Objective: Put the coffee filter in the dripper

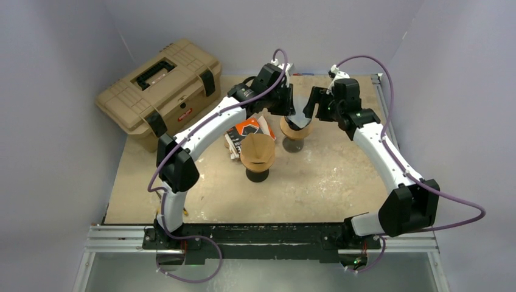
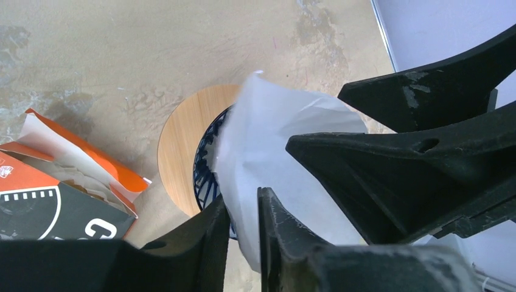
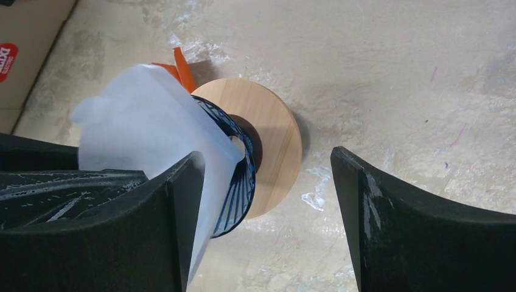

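A white paper coffee filter (image 2: 274, 140) stands tilted in the blue ribbed dripper (image 2: 205, 164) on its round wooden base (image 2: 179, 134). My left gripper (image 2: 243, 204) is slightly open and opening around the filter's near edge, just above the dripper rim. My right gripper (image 3: 268, 155) is open. Its left finger (image 3: 176, 201) rests against the filter's (image 3: 140, 121) outer side, and its right finger stands well apart over the table. The dripper (image 3: 240, 182) shows below the filter. In the top view both grippers (image 1: 285, 103) (image 1: 311, 103) meet over the dripper (image 1: 296, 131).
A second dripper with a brown filter (image 1: 257, 152) stands on a black stand to the front left. An orange and black filter box (image 1: 246, 131) lies open beside it. A tan toolbox (image 1: 159, 88) sits at the back left.
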